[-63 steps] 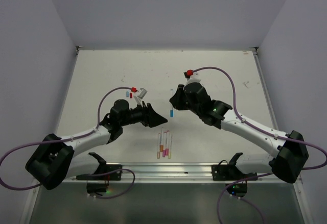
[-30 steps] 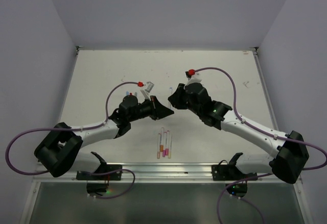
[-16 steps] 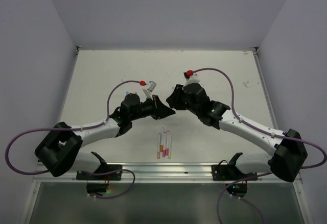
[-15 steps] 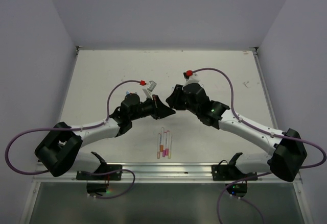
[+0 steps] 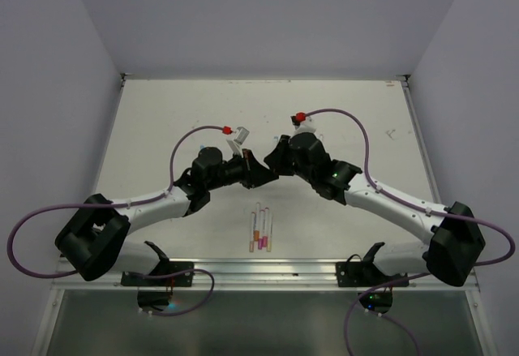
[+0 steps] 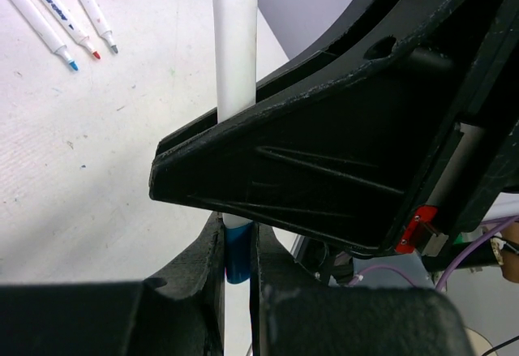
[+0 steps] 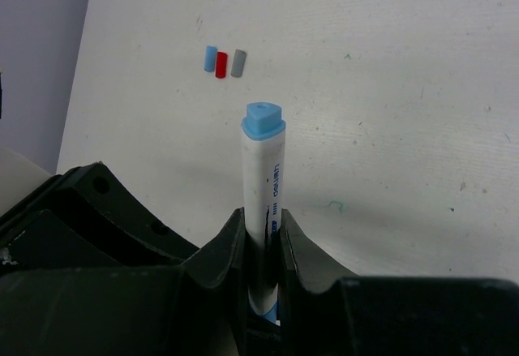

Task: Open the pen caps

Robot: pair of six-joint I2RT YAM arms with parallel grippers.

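Observation:
One white pen (image 7: 263,169) with a pale blue end is held between both grippers above the table's middle. My right gripper (image 7: 262,228) is shut on its barrel. My left gripper (image 6: 237,246) is shut on the pen's dark blue cap (image 6: 237,260), which is still seated on the barrel (image 6: 236,56). In the top view the left gripper (image 5: 258,173) and right gripper (image 5: 273,161) meet tip to tip, hiding the pen. Three loose caps (image 7: 224,62), pale blue, red and grey, lie side by side on the table.
Several pens (image 5: 260,228) lie in a row on the white table (image 5: 162,113) in front of the grippers. Three uncapped pens (image 6: 61,19) show in the left wrist view. Purple cables (image 5: 190,141) arch over each arm. A metal rail (image 5: 259,271) runs along the near edge.
My left gripper has swung up and right to meet the right gripper and closed on the cap end of the pen held there. The right arm has shifted slightly left.

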